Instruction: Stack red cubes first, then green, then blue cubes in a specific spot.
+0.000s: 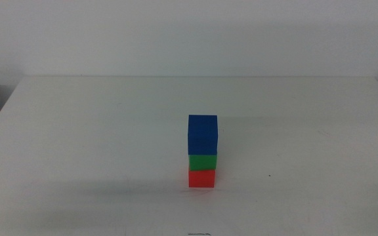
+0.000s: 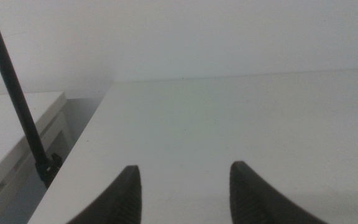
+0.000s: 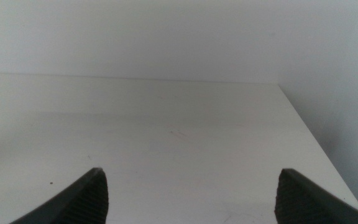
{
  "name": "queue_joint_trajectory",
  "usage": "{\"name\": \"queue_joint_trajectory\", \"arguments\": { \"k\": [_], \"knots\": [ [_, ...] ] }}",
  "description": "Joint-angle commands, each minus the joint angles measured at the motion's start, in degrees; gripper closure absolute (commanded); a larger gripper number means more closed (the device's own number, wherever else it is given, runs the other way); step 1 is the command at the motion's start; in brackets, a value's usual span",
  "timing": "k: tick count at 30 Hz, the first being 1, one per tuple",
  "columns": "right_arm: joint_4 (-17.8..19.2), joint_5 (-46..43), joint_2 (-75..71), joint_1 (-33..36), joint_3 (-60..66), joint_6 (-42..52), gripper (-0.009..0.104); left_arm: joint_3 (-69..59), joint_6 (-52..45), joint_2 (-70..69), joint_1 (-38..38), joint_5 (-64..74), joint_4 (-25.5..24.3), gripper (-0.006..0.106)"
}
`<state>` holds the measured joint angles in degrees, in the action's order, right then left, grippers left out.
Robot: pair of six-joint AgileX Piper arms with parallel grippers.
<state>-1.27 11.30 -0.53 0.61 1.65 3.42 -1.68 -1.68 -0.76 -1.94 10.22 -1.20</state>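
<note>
Near the tabletop's [image 1: 77, 131] front edge, blue [image 1: 203, 134] sat on green [image 1: 202, 162] on red [image 1: 202, 177], stack apparently finished, while left gripper [image 2: 182, 193] and right gripper [image 3: 191, 196] waited apart-jawed, holding nothing.

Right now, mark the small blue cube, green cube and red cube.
small blue cube [image 1: 202, 142], middle view, front face.
small green cube [image 1: 202, 162], middle view, front face.
small red cube [image 1: 201, 178], middle view, front face.

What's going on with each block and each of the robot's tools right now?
Red cube: on the white table, bottom of the stack.
Green cube: resting on the red one.
Blue cube: on top, sitting squarely, nothing holding it.
Left tool: open, empty, above bare table near its edge.
Right tool: wide open, empty, away from the stack.
</note>
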Motion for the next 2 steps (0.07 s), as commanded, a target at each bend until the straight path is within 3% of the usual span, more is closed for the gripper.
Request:
{"name": "queue_joint_trajectory", "arguments": {
  "k": [1,2],
  "knots": [
    [0.5,-4.4,-1.3,-0.4,-1.0,0.6,0.023,0.2,0.0,-1.2,0.1,-4.8,0.4,0.055],
    [0.5,-4.4,-1.3,-0.4,-1.0,0.6,0.023,0.2,0.0,-1.2,0.1,-4.8,0.4,0.056]
  ]
}}
